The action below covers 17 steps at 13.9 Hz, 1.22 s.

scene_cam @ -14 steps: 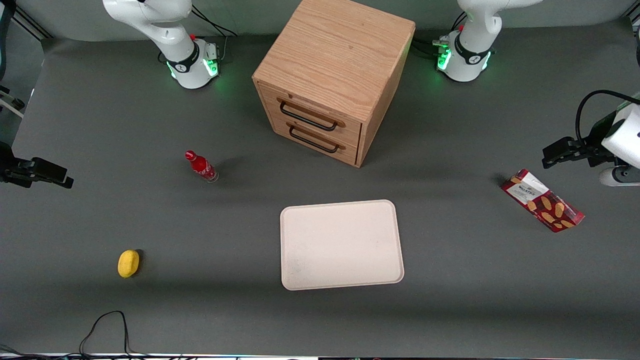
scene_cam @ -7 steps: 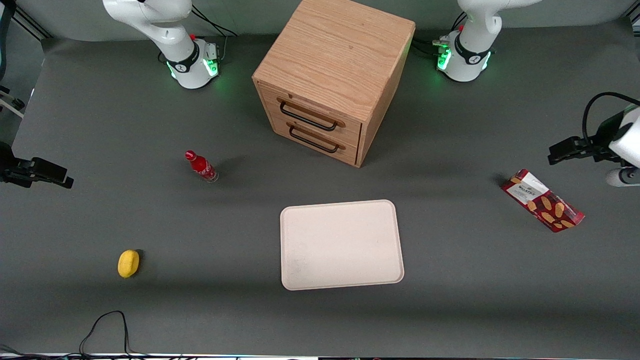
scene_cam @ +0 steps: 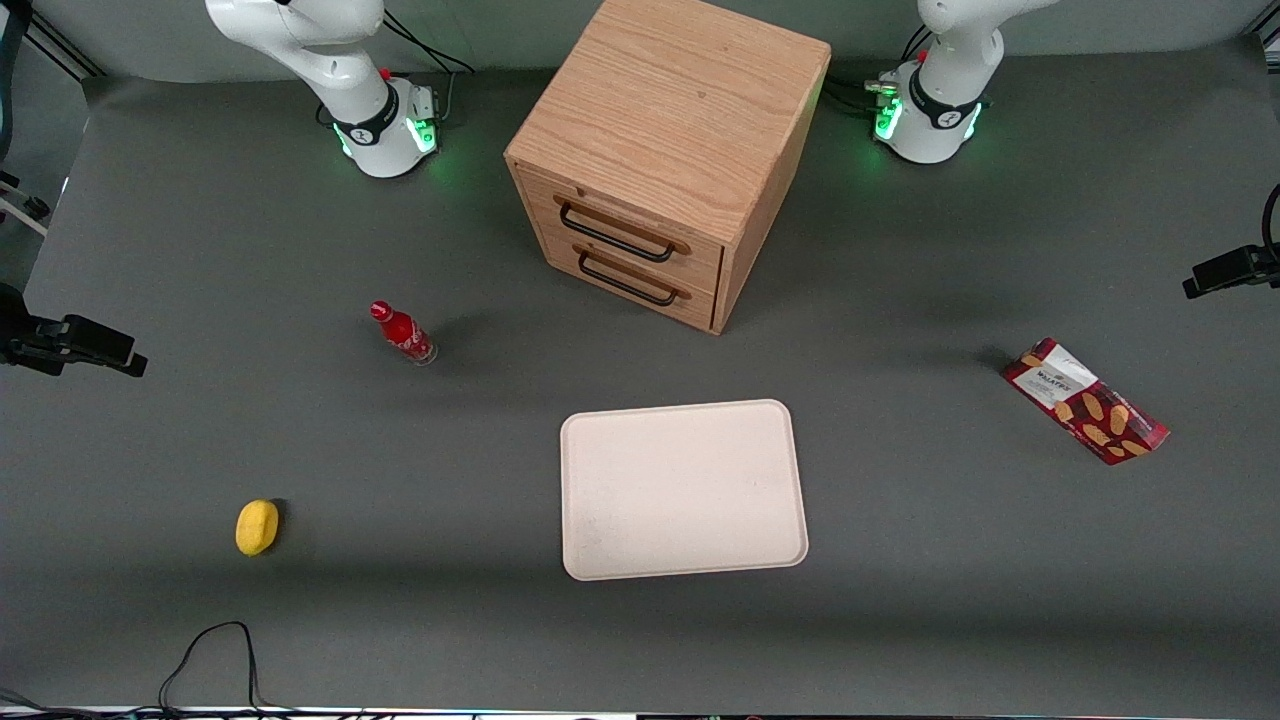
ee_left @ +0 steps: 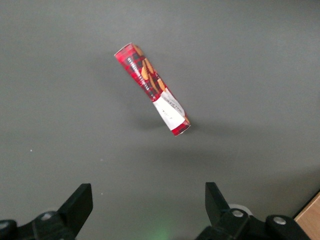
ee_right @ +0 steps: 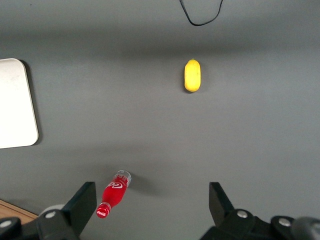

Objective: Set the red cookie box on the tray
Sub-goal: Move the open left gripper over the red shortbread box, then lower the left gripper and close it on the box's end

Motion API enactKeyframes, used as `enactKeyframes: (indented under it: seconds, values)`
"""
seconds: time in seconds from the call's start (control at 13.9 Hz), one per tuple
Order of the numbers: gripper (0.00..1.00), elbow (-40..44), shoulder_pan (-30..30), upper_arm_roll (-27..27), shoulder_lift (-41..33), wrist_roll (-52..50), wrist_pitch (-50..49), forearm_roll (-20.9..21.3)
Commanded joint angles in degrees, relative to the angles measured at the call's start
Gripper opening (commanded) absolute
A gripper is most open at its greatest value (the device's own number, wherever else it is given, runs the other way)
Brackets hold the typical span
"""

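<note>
The tabletop [scene_cam: 950, 560] is carrying the tray [scene_cam: 684, 490] near its middle, and the red cookie box [scene_cam: 1085, 414] is lying flat well apart from it, toward the working arm's end. The pincer [ee_left: 149, 207] is hanging above the box with fingers spread wide, holding nothing. Since the box is lying slantwise, a descent without turning to match could be nudging it aside or gripping one corner only.

Red cookie box [scene_cam: 1086, 401], toward the working arm's end of the table: the white label panel carries a dark word, apparently "Walkers"; the smaller print under it is unreadable. Red bottle [scene_cam: 403, 333]: white script, illegible. My gripper [ee_left: 147, 205] hangs above the box, fingers spread; no markings on it.
</note>
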Motion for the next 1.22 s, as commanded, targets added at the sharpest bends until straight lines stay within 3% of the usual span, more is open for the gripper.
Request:
enactKeyframes:
  seconds: [0.0, 0.14, 0.43, 0.86, 1.15]
  values:
    - [1.00, -2.42, 0.68, -0.54, -2.11, -10.77, 1.27, 0.05]
    - [1.00, -2.42, 0.59, -0.63, -2.20, -21.07, 1.36, 0.22]
    - [1.00, -2.94, 1.90, -0.54, -2.02, -25.06, 2.93, 0.31]
    - [1.00, -19.18, 1.91, -0.63, 1.22, -25.15, 27.77, -0.30]
    - [1.00, -20.87, 1.29, -0.63, 8.51, -25.32, 37.63, -0.39]
